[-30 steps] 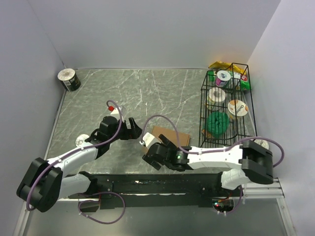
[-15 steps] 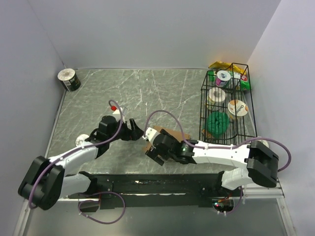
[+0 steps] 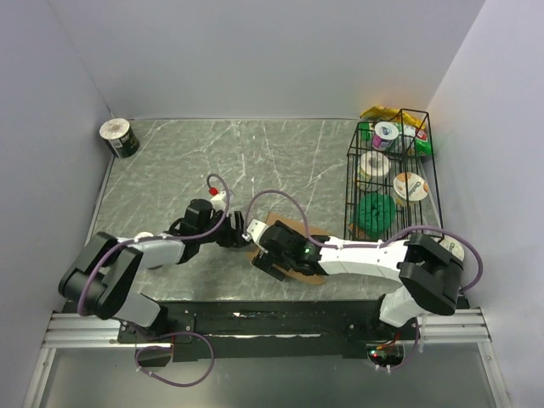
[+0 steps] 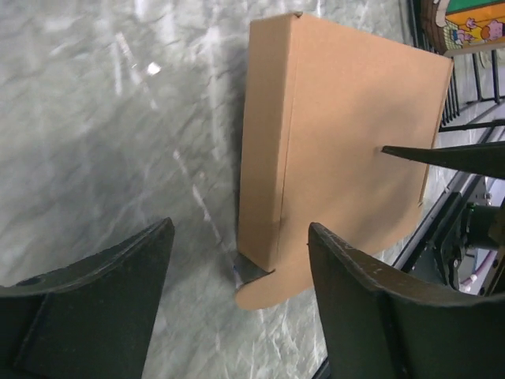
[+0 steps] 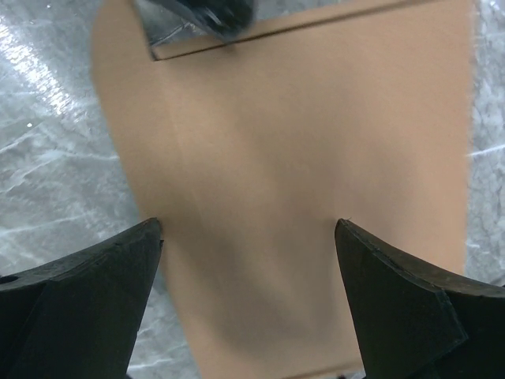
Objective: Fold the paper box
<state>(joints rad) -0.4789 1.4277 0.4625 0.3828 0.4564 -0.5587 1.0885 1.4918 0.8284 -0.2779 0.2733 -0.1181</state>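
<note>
The box (image 3: 287, 227) lies flat on the bench (image 3: 255, 153), toward 6 o'clock from its middle, with the basket (image 3: 350, 183) at its 2 o'clock. The left hand (image 4: 241, 230) sits at the box's 9 o'clock, fingers apart, one box corner between them without clear contact. The right hand (image 5: 248, 230) hangs over the box's face, fingers spread wide, gripping nothing.

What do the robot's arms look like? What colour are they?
The left arm and right arm are white tubes with chunky black joints. A thin purple cable loops along each one. The fingers are black, smooth and wedge-shaped.
</note>
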